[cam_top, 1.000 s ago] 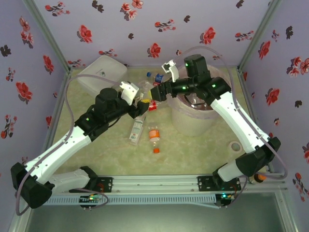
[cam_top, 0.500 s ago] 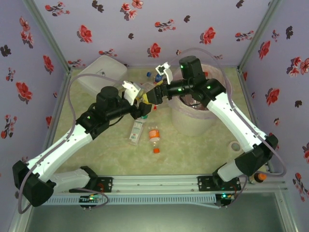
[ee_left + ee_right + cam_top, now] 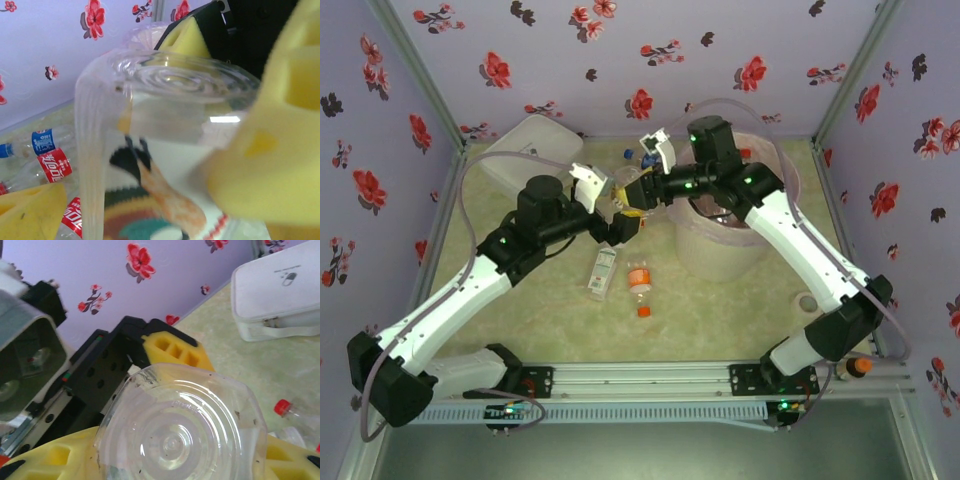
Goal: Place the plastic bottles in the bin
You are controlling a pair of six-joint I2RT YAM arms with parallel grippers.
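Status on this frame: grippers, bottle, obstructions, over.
Left gripper open around bottle. Right gripper clamped on same bottle, mid-air beside bin. Path to bin looks clear.

**rig_dan:** Your overhead cam sits fixed, high at the near side. It's tilted down over the whole table [image 3: 720,310] toward the flowered walls [image 3: 620,60], so you get the far-off wide shot.

**moss_k:** Yep, and your wrist cams are the opposite. The left one is jammed right up against the clear bottle [image 3: 165,100] and looks past its side at the wall. The right one stares at that bottle's base from just as close, facing the wall and the white case [image 3: 280,295].

**rig_dan:** So you've got the bottle and the walls in all three views. The case is in the overhead and right wrist views.
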